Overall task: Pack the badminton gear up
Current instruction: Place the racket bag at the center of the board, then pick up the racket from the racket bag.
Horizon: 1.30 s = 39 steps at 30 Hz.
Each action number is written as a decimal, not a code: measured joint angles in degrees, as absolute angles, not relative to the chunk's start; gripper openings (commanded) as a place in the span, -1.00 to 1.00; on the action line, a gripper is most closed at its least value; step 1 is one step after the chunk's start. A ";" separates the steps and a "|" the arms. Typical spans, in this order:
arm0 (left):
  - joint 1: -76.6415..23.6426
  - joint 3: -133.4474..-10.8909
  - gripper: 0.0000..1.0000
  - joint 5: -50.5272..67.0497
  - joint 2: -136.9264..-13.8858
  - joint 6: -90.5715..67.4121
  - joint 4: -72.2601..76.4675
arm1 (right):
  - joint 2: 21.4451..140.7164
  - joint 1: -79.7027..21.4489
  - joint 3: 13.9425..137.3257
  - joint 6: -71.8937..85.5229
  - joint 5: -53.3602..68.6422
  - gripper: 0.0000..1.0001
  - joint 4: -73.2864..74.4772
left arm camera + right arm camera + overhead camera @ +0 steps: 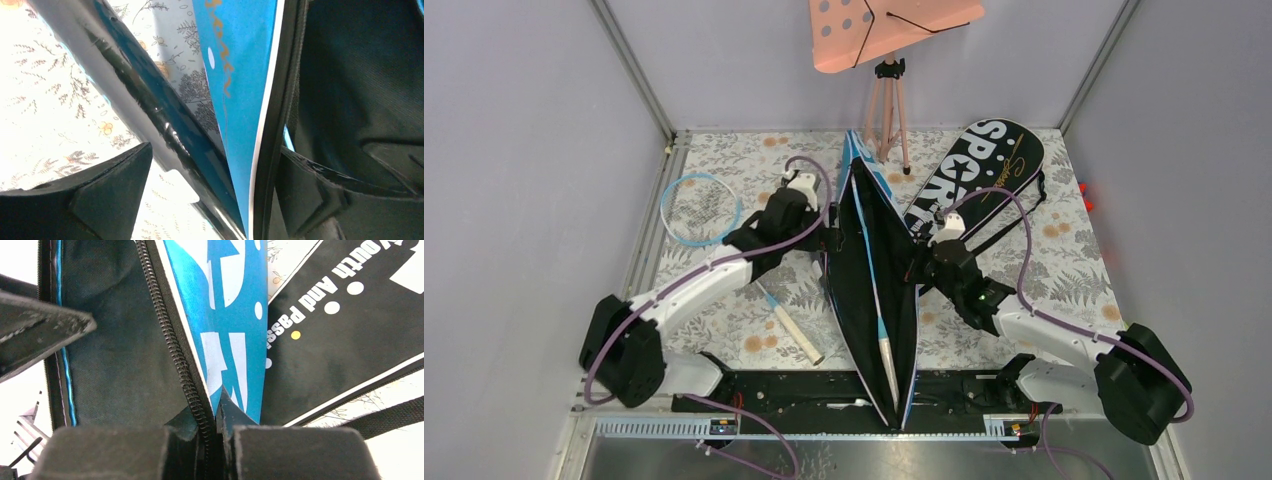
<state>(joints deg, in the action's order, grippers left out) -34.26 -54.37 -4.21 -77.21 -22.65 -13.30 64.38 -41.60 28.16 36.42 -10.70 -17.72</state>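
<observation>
Loose racket (704, 205), light-blue hoop and pale grip, lies flat on the floral bench (1074, 260) beside the left tool (215, 154). Its fingers stand apart astride the left wall of the blue bag (869, 250). The bag gapes upright, black woven lining, with a second racket (886, 350) inside; right tool (217, 432) pinched on its zippered right edge, black SPORT bag (984, 165) flat beyond.

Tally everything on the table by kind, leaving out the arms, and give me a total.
Bags: 2, the blue bag and the black SPORT bag.
Rackets: 2, the loose racket and the bagged racket.
Pink board on tripod: 1.
Dark tube: 1.
Total: 6.
</observation>
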 measured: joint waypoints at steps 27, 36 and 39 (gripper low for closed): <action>-10.20 -37.10 0.71 -19.05 -76.27 -49.43 -28.93 | 67.46 -41.60 28.05 36.21 -7.31 -1.00 -22.63; -7.42 -48.88 0.19 -19.11 -90.74 -48.21 -27.75 | 67.88 -41.60 28.05 34.83 -7.20 -1.00 -22.81; -7.42 -49.17 -0.06 -18.83 -91.02 -47.77 -27.70 | 68.16 -41.60 28.08 34.46 -7.20 -1.00 -22.90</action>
